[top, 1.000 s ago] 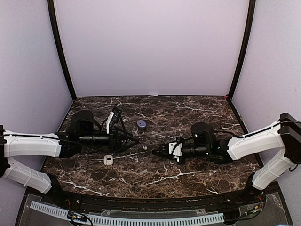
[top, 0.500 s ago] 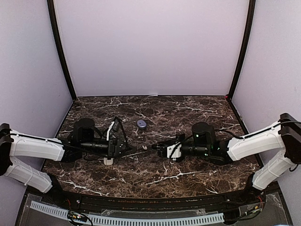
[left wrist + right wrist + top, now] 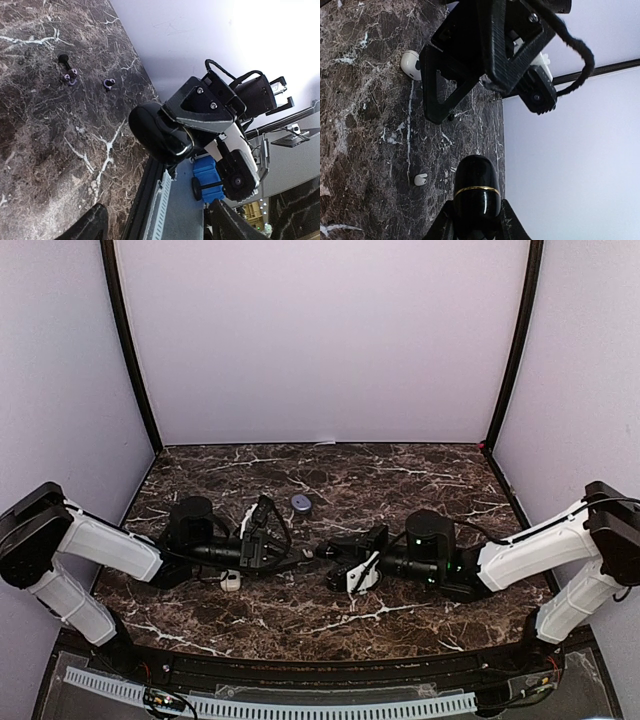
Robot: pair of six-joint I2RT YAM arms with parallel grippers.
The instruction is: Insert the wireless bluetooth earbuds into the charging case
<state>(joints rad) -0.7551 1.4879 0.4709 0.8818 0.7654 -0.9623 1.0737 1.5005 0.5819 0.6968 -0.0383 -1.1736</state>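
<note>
My right gripper (image 3: 476, 220) is shut on a black charging case (image 3: 476, 192) with a gold band and holds it well above the marble table. In the top view this gripper (image 3: 335, 556) is at mid-table, facing my left gripper (image 3: 290, 556). The left gripper (image 3: 157, 227) is open and empty, its fingers (image 3: 95, 225) spread wide, and it looks at the black case (image 3: 160, 132). A white earbud (image 3: 420, 179) lies on the table left of the black case. Small dark earbuds (image 3: 63, 59) with purple tips (image 3: 108, 82) lie farther off.
A white case (image 3: 231, 581) lies by the left arm's wrist and also shows in the right wrist view (image 3: 410, 65). A small round bluish case (image 3: 301, 502) sits farther back. Purple walls enclose the table (image 3: 400, 625) on three sides.
The left gripper has dropped lower, the right one has risen a little, and they have come closer at mid-table. The left gripper moved slightly right. The right gripper rolled over with the black case still in it.
</note>
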